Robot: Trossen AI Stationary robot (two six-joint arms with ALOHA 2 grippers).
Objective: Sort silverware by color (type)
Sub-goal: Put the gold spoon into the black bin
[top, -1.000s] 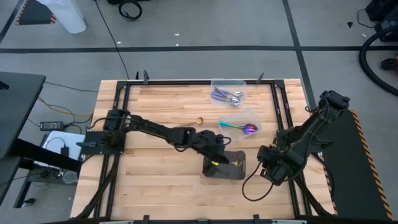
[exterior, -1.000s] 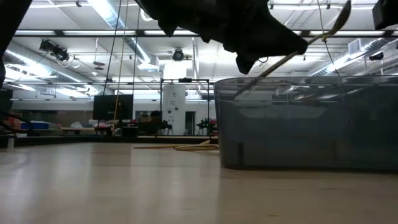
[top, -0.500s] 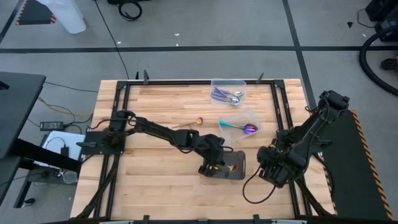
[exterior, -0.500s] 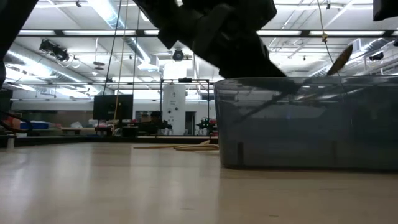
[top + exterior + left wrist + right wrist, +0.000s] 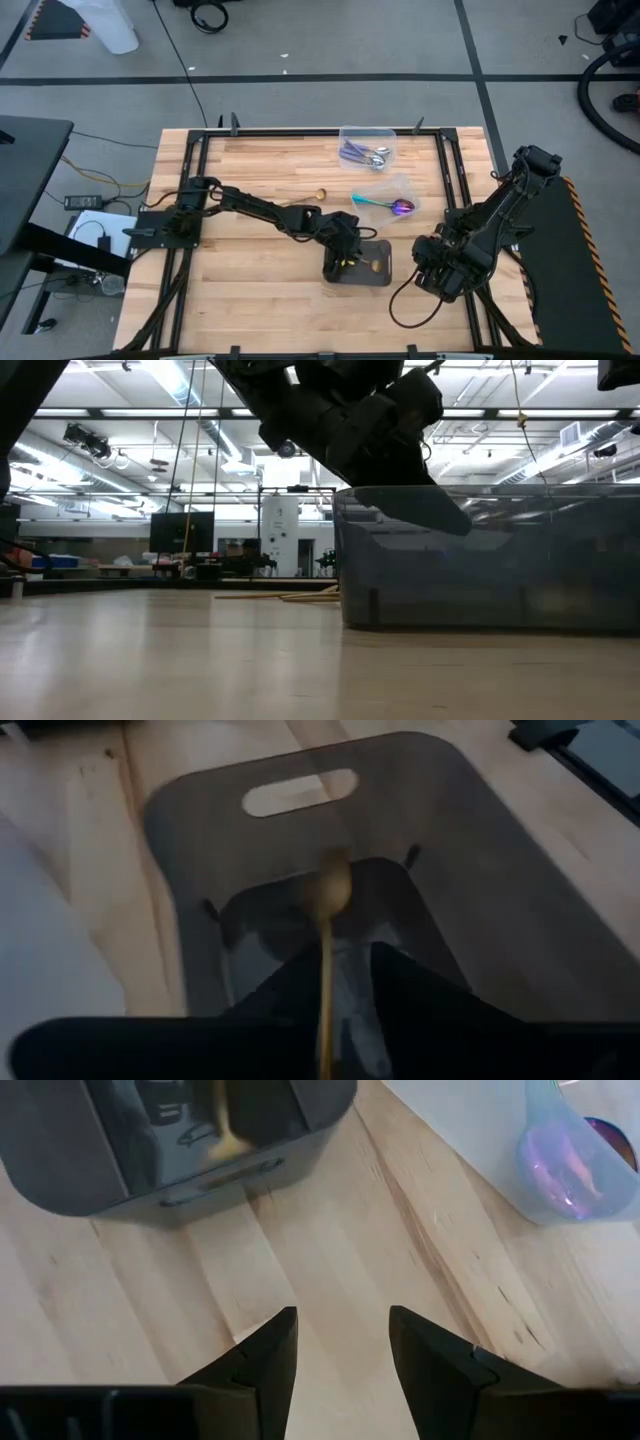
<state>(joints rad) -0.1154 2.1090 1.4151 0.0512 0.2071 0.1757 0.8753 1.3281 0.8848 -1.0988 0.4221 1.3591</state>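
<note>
From the high view we've got the left gripper reaching into the dark grey tray near the front middle of the table, with a gold spoon showing inside the tray. A second gold spoon lies loose on the wood behind the left arm. Further back, one clear tub holds the lilac-handled spoons and another clear tub just in front of it holds a rainbow spoon. The right gripper waits by the table's right edge.

Low view: we see the left arm dipping behind the tray's wall.

Left wrist view: the fingers are opening to let go of the gold spoon's handle, bowl end out over the tray floor.

Right wrist view: its fingers stand apart over bare wood, holding nothing, with the tray ahead.
</note>
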